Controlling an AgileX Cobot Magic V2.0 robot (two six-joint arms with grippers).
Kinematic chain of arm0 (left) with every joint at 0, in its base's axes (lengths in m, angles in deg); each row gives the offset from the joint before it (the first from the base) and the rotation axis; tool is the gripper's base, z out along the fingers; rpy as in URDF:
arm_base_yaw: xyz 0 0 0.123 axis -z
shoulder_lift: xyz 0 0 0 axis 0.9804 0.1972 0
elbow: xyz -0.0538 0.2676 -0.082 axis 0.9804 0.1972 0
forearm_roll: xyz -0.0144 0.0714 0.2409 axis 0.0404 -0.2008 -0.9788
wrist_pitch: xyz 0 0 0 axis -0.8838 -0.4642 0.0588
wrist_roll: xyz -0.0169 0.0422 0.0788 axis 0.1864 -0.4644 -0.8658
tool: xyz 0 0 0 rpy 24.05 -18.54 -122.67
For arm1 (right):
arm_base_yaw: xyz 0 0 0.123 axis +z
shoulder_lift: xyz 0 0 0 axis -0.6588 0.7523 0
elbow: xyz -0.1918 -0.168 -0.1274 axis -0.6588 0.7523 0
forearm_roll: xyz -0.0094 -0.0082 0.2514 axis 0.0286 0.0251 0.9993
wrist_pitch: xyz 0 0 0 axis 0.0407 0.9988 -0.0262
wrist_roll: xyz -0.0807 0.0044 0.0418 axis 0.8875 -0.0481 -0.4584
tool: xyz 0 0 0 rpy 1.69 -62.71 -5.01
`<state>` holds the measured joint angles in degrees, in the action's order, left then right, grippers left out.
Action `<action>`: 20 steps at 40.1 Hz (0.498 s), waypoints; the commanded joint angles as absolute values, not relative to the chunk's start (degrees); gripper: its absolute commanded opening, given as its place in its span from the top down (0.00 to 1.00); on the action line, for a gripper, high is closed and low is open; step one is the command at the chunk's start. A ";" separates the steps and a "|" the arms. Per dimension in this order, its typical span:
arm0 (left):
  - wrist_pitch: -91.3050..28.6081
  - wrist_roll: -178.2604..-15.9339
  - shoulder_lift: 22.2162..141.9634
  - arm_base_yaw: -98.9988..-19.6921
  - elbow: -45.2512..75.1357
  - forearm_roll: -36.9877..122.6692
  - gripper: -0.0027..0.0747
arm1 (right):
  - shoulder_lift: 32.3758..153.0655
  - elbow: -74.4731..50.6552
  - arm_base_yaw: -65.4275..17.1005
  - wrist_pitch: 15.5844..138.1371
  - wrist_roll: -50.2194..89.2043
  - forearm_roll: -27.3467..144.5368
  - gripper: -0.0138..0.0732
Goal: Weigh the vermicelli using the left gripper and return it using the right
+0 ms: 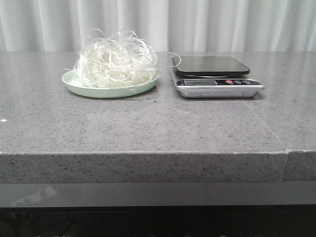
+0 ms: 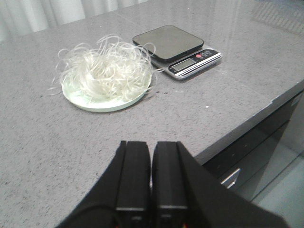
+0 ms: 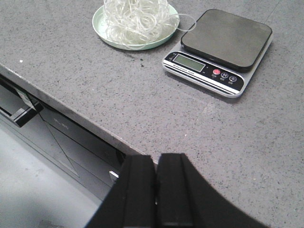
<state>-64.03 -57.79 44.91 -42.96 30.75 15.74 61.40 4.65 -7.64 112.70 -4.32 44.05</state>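
Note:
The vermicelli, a fluffy nest of whitish curly strands, sits on a pale green plate at the table's back left. It also shows in the left wrist view and the right wrist view. A kitchen scale with a dark square platform stands right of the plate, its platform bare. My left gripper is shut and empty, held back over the table's front part, well short of the plate. My right gripper is shut and empty, near the table's front edge. Neither gripper shows in the front view.
The grey speckled stone table has a front edge with dark drawers below it. A seam runs in the tabletop at the right. White curtains hang behind the table.

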 commanded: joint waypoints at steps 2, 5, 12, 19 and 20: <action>-55.42 -57.30 43.39 -46.90 32.83 13.73 0.76 | 61.58 3.39 -7.77 108.45 -4.28 43.56 0.66; -49.97 -57.30 41.20 -51.03 37.04 13.08 0.76 | 61.58 3.39 -7.77 108.45 -4.28 43.56 0.66; -37.69 -57.30 33.77 -60.37 50.01 13.45 0.76 | 61.58 3.39 -7.77 108.45 -4.28 43.56 0.66; -30.48 -57.30 27.31 -68.65 62.65 16.67 0.76 | 61.58 3.39 -7.77 108.45 -4.28 43.56 0.66; -29.68 -57.30 26.58 -69.70 63.96 17.01 0.76 | 61.58 3.39 -7.77 108.45 -4.28 43.56 0.66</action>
